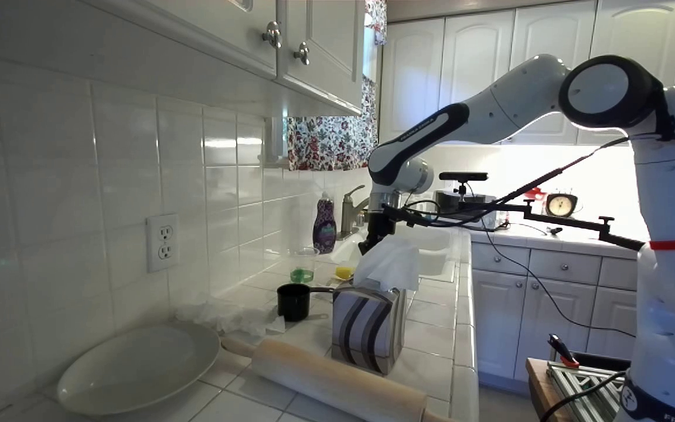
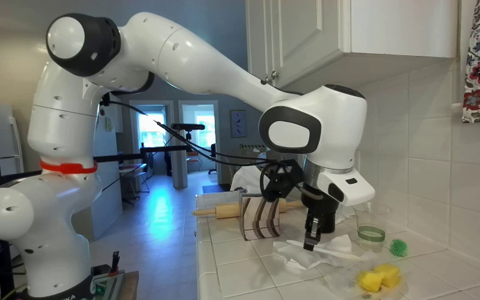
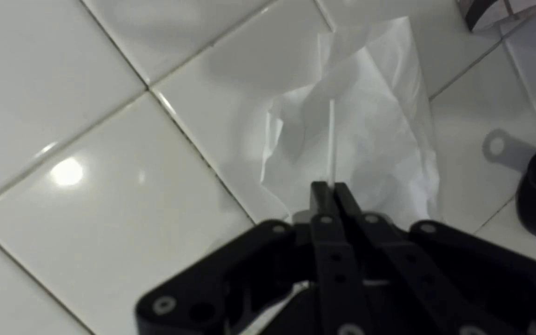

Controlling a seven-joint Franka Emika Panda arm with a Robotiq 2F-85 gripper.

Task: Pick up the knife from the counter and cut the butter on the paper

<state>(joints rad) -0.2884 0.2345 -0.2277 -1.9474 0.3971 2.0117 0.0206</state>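
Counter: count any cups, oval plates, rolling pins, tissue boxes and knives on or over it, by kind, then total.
Cups: 2, the black cup and the clear cup
Oval plate: 1
Rolling pin: 1
Tissue box: 1
Knife: 1
Total: 6

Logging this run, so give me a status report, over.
Gripper shut on white knife. Butter apart from knife, already cut in two. Crumpled white sheet below knife, might snag.

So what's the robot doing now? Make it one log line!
claw: shut on white knife | under knife: crumpled white sheet | butter: yellow, apart from knife
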